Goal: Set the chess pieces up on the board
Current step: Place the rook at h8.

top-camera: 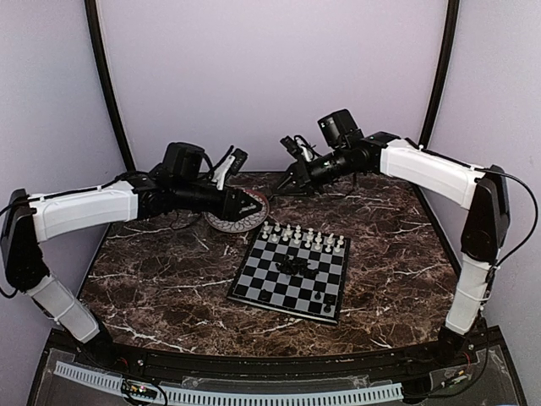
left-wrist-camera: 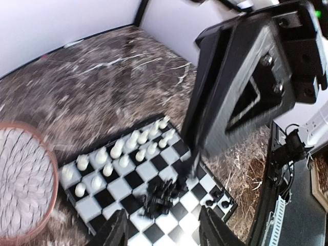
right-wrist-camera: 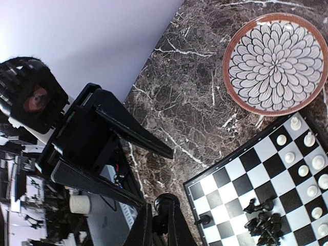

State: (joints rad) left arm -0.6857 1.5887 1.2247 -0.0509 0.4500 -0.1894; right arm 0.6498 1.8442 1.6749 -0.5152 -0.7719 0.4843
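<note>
The board (top-camera: 279, 286) lies mid-table. White chess pieces (top-camera: 304, 237) fill its two far rows, and a pile of black pieces (top-camera: 297, 267) lies at its centre. A few black pieces (top-camera: 321, 302) stand on the near rows. My right gripper (right-wrist-camera: 163, 228) is shut on a black chess piece (right-wrist-camera: 166, 202), high above the table behind the board's far edge (top-camera: 285, 186). My left gripper (left-wrist-camera: 164, 233) is open and empty, with the board (left-wrist-camera: 123, 187) and black pile (left-wrist-camera: 161, 197) far below. It hovers over the plate's right rim (top-camera: 254, 203), tip to tip with the right gripper.
A round brown-rimmed plate (top-camera: 230, 223) with a white petal pattern sits left of the board's far corner, also in the right wrist view (right-wrist-camera: 277, 61). Purple walls close the back and sides. The two grippers nearly meet in the air above the back of the table.
</note>
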